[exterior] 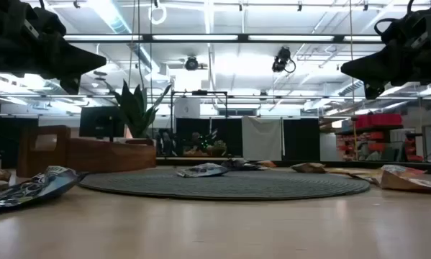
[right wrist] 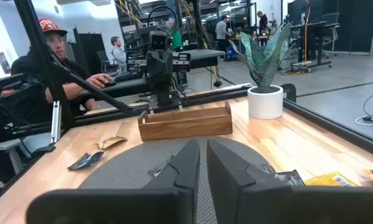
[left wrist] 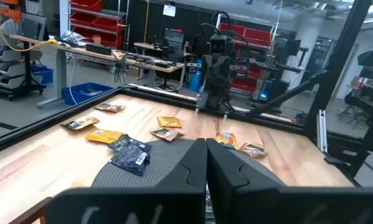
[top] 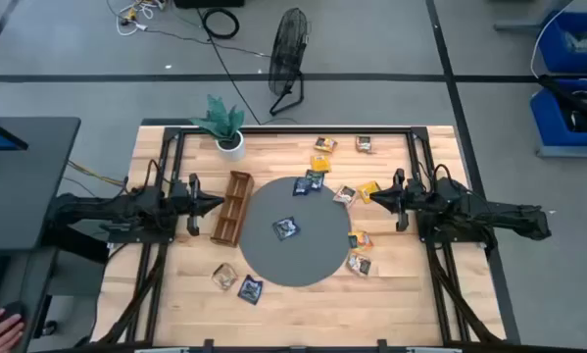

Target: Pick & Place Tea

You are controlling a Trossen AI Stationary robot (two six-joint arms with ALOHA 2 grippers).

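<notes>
Both grippers, left gripper point(top: 215, 204) and right gripper point(top: 374, 198), hover closed and empty beside the mat point(top: 324, 257); either should open wide before descending on a sachet point(top: 286, 228) there.

Table point(top: 303, 304) was pale wood planks, smooth with a soft sheen. Round mat point(top: 303, 245) was dark grey, matt, ribbed woven texture in the low view. Tray point(top: 232, 206) was brown wood, plain satin finish. Tea sachets point(left wrist: 131, 155) looked like crinkled glossy foil or plastic film, dark ones catching light, yellow ones point(top: 368, 189) shiny too. Plant pot point(right wrist: 264, 101) was white, smooth, matt. Left claw point(left wrist: 206, 163) and right claw point(right wrist: 200, 160) were matt black plastic-looking.
</notes>
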